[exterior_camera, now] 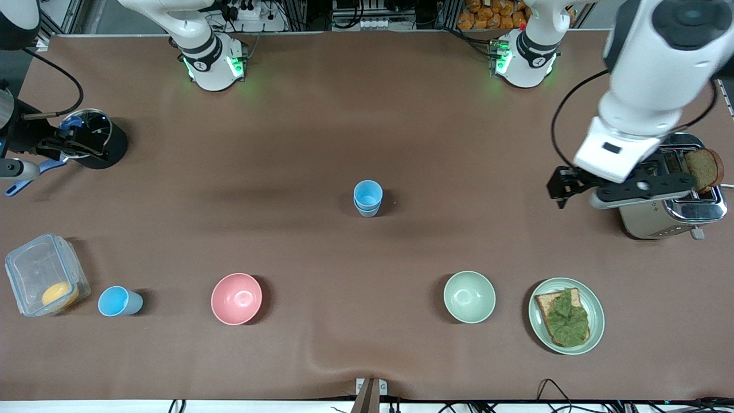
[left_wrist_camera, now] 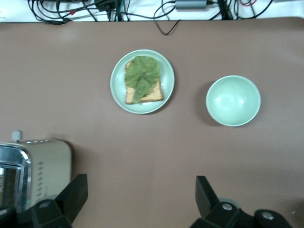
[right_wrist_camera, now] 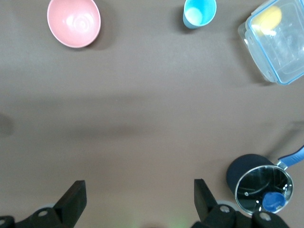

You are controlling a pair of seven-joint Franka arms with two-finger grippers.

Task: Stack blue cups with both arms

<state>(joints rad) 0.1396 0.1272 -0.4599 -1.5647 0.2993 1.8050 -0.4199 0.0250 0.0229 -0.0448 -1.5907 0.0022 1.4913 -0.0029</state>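
Observation:
Two blue cups stand nested in one stack at the middle of the table, the brighter one inside the paler one. A third sky-blue cup stands upright near the front camera, toward the right arm's end; it also shows in the right wrist view. My left gripper hangs open and empty in the air beside the toaster, its fingers wide apart in the left wrist view. My right gripper hangs open and empty next to the black pot, its fingers wide apart in the right wrist view.
A pink bowl and a pale green bowl sit near the front camera. A green plate holds bread with lettuce. A toaster holds a slice. A lidded black pot and a clear container stand at the right arm's end.

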